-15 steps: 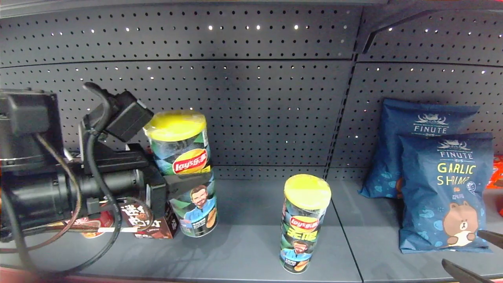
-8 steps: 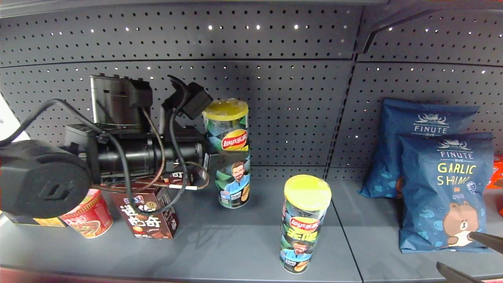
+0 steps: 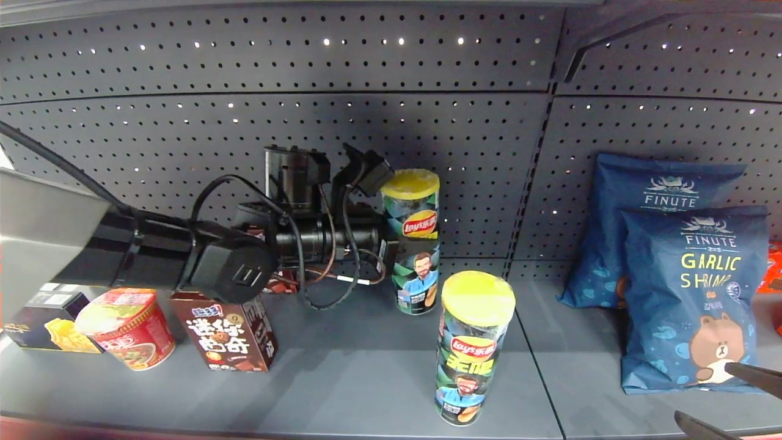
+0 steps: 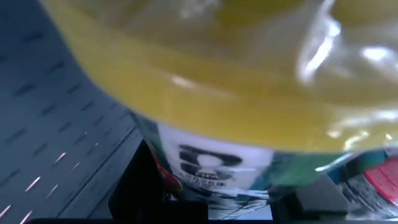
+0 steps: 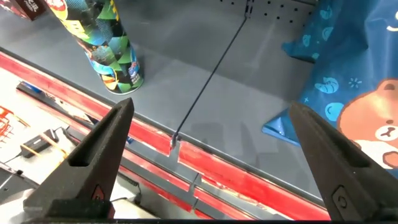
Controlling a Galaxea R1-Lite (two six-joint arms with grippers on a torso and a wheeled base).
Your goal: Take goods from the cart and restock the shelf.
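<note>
- Black fingers of the right hand (image 5: pixel 211 107) are held apart and empty, nearer than the front can (image 3: pixel 475 348) and off to its right, over the shelf (image 3: pixel 366 379) edge. It is best left there, out of the placing path.
- Yellow-lidded and upright, the front can stands close to the shelf edge and can be used as the marker for the row.
- A red cup of noodles (image 3: pixel 125 330), a brown box (image 3: pixel 227 333) and a small dark box (image 3: pixel 46 318) are lined up well to the left of the front can.
- The held can (image 3: pixel 415 241) is seen just behind the front can and slightly left, upright, clamped at mid-height by the left hand (image 3: pixel 391 247).
- The placing step is judged nearly done, though whether the base already rests on the shelf cannot be told.
- The held can should be lowered straight and released only once its weight is borne. The fingers should then be drawn back leftward without brushing the brown box, and a small gap to the front can should be left.
- The pegboard back panel (image 3: pixel 366 122) lies just beyond the held can and should not be pressed against.
- Blue snack bags (image 3: pixel 690 293) lean well to the right of the front can.
</note>
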